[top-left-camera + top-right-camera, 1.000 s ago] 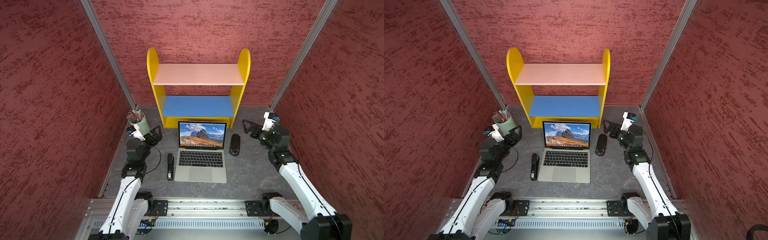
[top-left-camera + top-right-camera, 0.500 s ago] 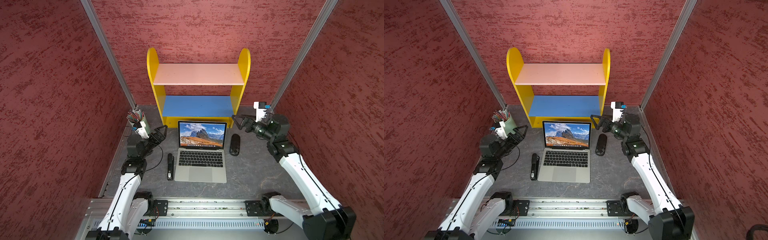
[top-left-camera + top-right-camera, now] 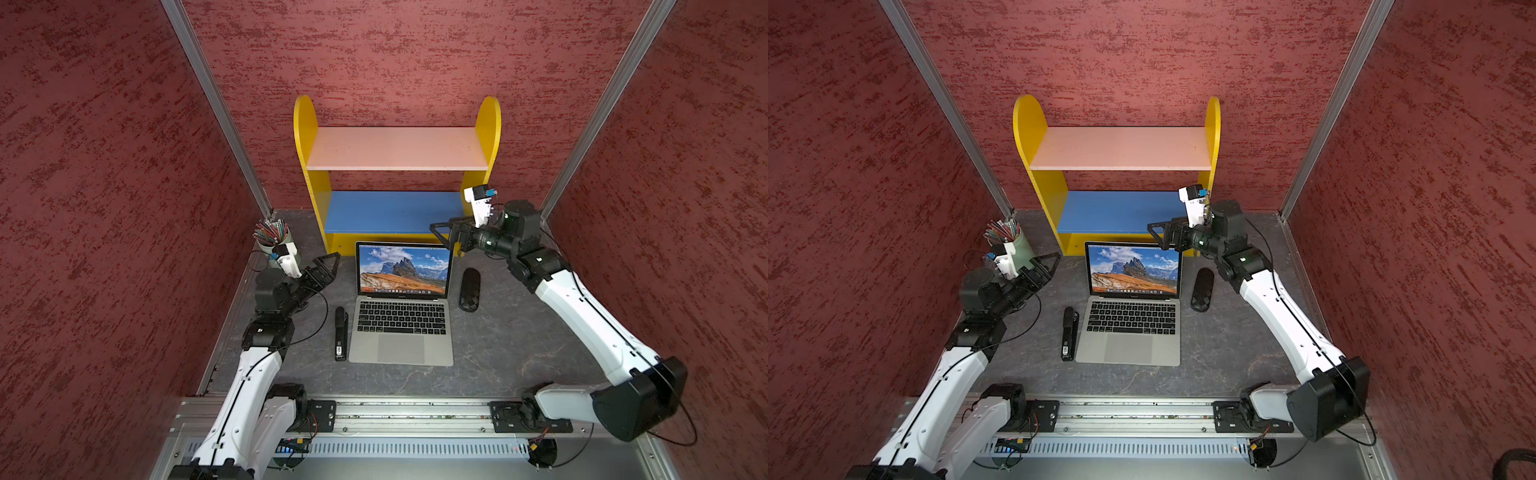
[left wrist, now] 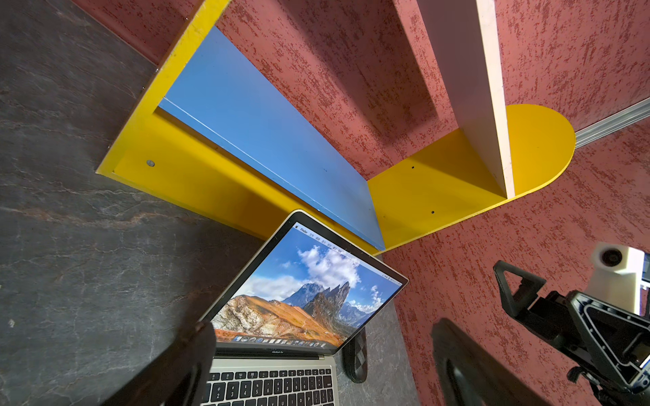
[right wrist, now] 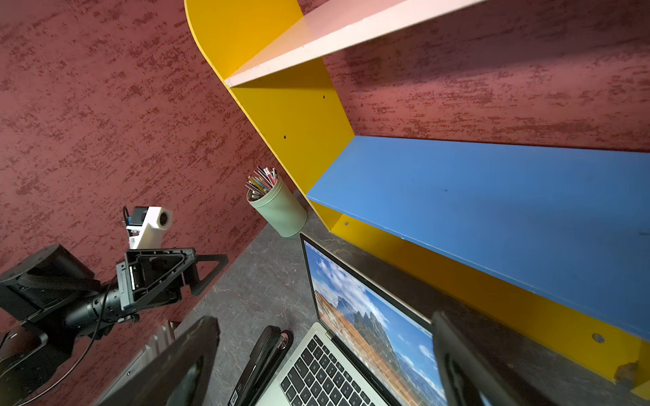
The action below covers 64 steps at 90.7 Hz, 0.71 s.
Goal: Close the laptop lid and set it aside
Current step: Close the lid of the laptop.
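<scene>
Laptop [image 3: 401, 328] is sitting mid-table [image 3: 511, 349], square to the near edge, keyboard facing up. Laptop lid [image 3: 404, 269] is standing open, leaning slightly back toward the far side, with the mountain wallpaper glowing. Nothing is touching it as far as the views show.

Right gripper [image 3: 441, 236] is hovering by the far right corner of the lid, pointing left across it. Its jaws are spread wide and holding nothing. In the right wrist view its fingers [image 5: 183, 355] are showing the screen between them, with its top edge running on behind the right-hand finger. The left wrist view is showing a clear gap between that gripper [image 4: 520, 291] and the lid's corner.

Left gripper [image 3: 330, 266] is hanging off the left side of the lid, near the pencil cup [image 3: 268, 243]. It is also spread wide and empty, and is apart from the laptop.

Clutter is crowding the machine. A black stapler [image 3: 340, 332] is lying just beside its left edge. A black oval mouse-like thing [image 3: 469, 289] is lying just off its right side. The yellow shelf [image 3: 305, 137] is standing close behind the lid.

Progress: nothing is done yet. The lid is waiting to be folded down, and the setting aside is coming after that. Judging by the pose, the arms are lining up for the closing push, with the right one nearest. The lid is likely needing a push from behind its top edge toward the near side. The room between lid and shelf is looking tight. I cannot tell where the laptop is going afterward.
</scene>
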{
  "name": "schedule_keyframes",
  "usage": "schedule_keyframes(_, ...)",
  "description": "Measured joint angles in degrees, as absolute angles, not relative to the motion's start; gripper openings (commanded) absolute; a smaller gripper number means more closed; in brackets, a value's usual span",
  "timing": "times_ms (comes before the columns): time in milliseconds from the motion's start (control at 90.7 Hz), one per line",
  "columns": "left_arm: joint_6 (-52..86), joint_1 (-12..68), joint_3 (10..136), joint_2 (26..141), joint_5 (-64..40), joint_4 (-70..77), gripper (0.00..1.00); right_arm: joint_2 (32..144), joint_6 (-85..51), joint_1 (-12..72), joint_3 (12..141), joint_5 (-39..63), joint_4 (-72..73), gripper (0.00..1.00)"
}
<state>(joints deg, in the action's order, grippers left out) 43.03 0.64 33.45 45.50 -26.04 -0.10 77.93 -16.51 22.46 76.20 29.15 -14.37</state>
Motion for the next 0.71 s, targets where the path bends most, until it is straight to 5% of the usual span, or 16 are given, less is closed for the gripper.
schedule_keyframes(705,42.59,0.84,33.45,44.93,-27.03,-1.65,1.0,100.4,-10.37,26.55,95.42,28.86,-28.21,0.98)
